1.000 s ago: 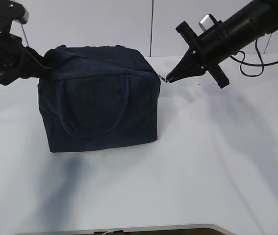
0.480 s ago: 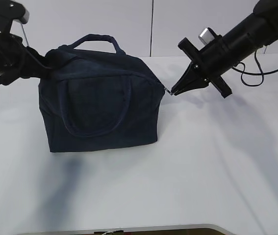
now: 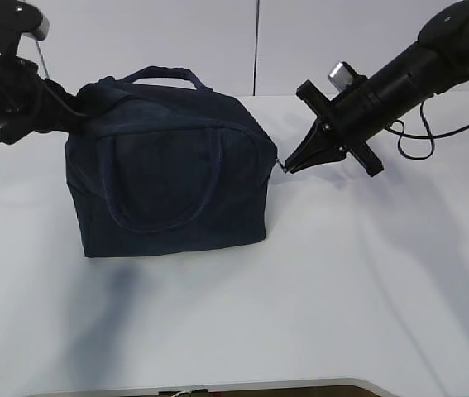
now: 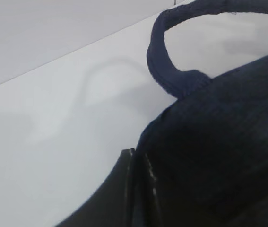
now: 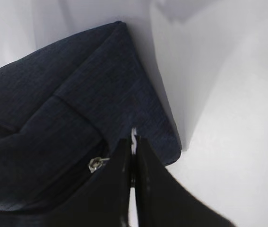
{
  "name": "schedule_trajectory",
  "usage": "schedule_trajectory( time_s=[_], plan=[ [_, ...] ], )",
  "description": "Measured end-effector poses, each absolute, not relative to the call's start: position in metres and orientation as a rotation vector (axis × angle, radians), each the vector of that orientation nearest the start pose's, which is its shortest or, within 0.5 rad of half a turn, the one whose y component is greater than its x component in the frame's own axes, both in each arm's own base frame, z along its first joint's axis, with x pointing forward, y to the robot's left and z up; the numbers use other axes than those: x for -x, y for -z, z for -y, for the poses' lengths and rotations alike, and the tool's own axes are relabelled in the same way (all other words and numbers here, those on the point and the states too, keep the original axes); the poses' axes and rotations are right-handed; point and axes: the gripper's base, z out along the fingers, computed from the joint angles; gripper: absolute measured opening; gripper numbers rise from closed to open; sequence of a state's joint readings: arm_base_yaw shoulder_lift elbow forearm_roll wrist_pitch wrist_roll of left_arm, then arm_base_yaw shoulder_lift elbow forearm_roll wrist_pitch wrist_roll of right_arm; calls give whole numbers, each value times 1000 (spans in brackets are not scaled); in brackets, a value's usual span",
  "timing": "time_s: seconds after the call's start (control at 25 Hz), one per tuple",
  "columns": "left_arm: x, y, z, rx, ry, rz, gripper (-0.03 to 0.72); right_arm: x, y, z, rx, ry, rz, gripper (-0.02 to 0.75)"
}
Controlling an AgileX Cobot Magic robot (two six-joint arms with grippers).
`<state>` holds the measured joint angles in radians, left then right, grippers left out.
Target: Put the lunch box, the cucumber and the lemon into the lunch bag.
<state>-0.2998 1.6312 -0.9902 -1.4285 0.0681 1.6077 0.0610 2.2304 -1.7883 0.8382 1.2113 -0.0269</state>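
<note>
None of the three food items — lunch box, cucumber, lemon — is being shown in any view, so it cannot be told whether they are already inside the lunch bag (image 3: 168, 165) or lying out of frame. The bag is standing upright on the white table (image 3: 342, 289), left of centre, with its top appearing closed. By judgement, the zipper stage is being worked; whether opening or closing cannot be settled from these views.

The right gripper (image 3: 286, 166) is being held at the bag's right upper corner, its jaws clenched on a thin metal zipper pull (image 5: 134, 137). The left gripper (image 3: 75, 112) is being pressed against the bag's left upper corner; its jaws appear pinched together on the navy fabric, though the grasp itself is partly hidden.

The exterior view is giving the whole layout — both arms, the front handle (image 3: 164, 178) lying flat and the rear handle (image 3: 166, 74) standing up. The right wrist view is revealing the pull and a small metal slider (image 5: 95, 164) on the seam. The left wrist view alone is showing the rear handle's arch close up against the table.
</note>
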Motion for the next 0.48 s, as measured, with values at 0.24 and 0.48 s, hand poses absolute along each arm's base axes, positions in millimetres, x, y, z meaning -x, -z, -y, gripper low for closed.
schedule_trajectory(
  time_s=[0.24,0.48],
  plan=[
    [-339,-241,112,-548,147,-2065,-15,-455,-178,-93,-348,-1246,-2901,5],
    [-339,-241,112,-548,147,-2065,-15,-455,-177,-94,-349,-1260,-2894,5]
  ],
)
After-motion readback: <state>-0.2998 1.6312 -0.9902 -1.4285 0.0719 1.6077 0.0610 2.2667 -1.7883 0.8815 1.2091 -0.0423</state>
